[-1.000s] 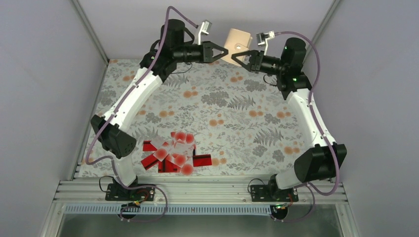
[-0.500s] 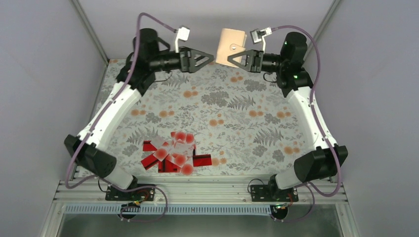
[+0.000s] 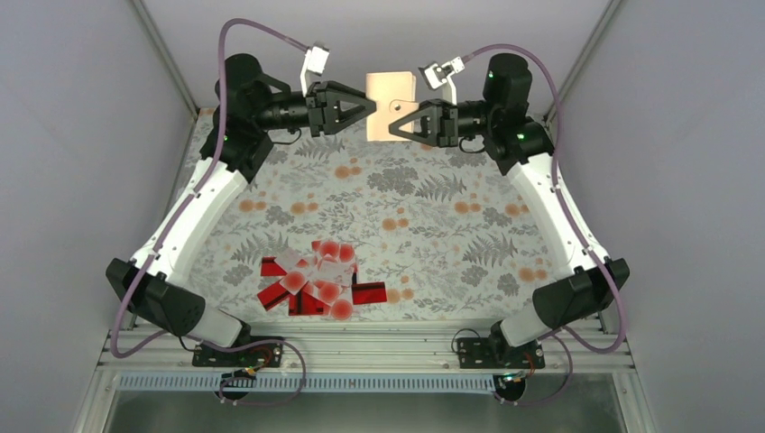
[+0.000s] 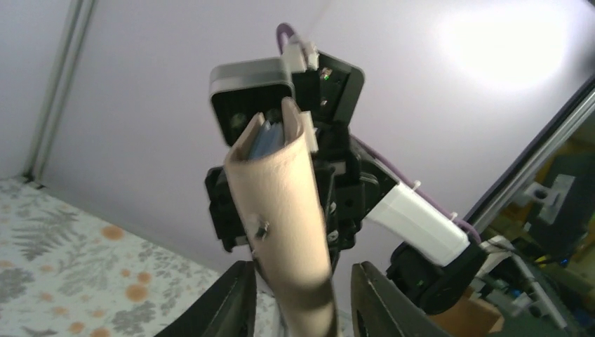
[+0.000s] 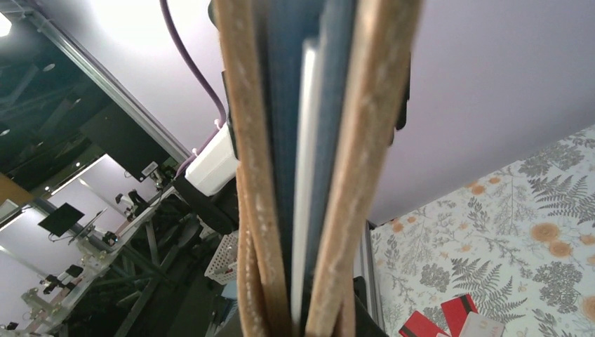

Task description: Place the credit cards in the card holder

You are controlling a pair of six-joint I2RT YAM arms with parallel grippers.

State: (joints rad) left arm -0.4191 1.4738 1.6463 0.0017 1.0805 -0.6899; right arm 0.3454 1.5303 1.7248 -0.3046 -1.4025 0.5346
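The tan card holder (image 3: 390,95) hangs in the air at the back of the table, with my right gripper (image 3: 403,122) shut on its right side. In the right wrist view the card holder (image 5: 358,140) stands edge-on, a white card edge (image 5: 306,175) showing between its blue-grey inner faces. My left gripper (image 3: 368,106) is open and straddles the holder's left edge. Seen from the left wrist, the card holder (image 4: 281,203) sits between the fingers (image 4: 235,302), with a gap on the right. The credit cards (image 3: 316,284), red and white with red dots, lie piled near the front.
A floral mat (image 3: 433,216) covers the table. The grey back wall (image 3: 379,36) is close behind both grippers, and slanted frame posts (image 3: 167,54) stand at the back corners. An aluminium rail (image 3: 379,347) runs along the near edge.
The right arm carried the card holder to the left. The left gripper let go, drew back left and opened wide; now its jaws sit around the holder's left edge, closing again.
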